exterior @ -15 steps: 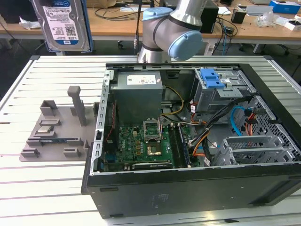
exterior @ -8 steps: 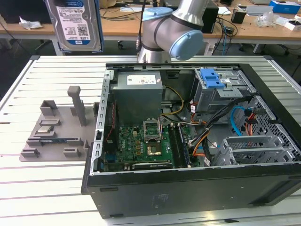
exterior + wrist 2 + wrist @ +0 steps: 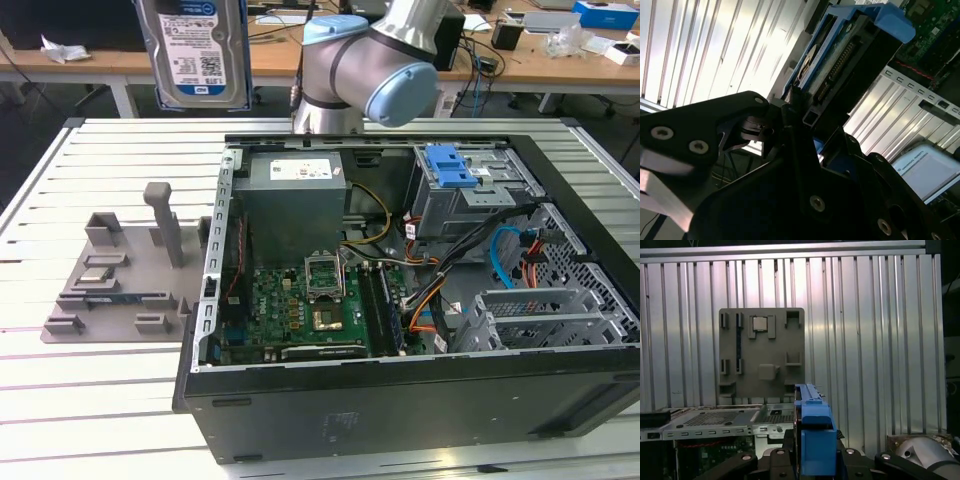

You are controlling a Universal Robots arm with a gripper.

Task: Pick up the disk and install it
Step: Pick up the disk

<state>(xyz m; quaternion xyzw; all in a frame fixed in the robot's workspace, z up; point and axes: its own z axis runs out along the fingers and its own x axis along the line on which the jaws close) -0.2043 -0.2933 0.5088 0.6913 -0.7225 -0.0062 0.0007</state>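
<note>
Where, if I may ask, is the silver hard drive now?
Clamped in the black end effector, the silver metal hard drive hangs at the exterior view's upper left, above the grey parts tray.

We note a ribbed silver aluminium table top (image 3: 100,400); its slats (image 3: 715,45) catch bright glare in the second wrist view. Behind it stand long light wooden desks (image 3: 100,66) on white legs (image 3: 122,97), over a dark grey floor (image 3: 50,105).
</note>
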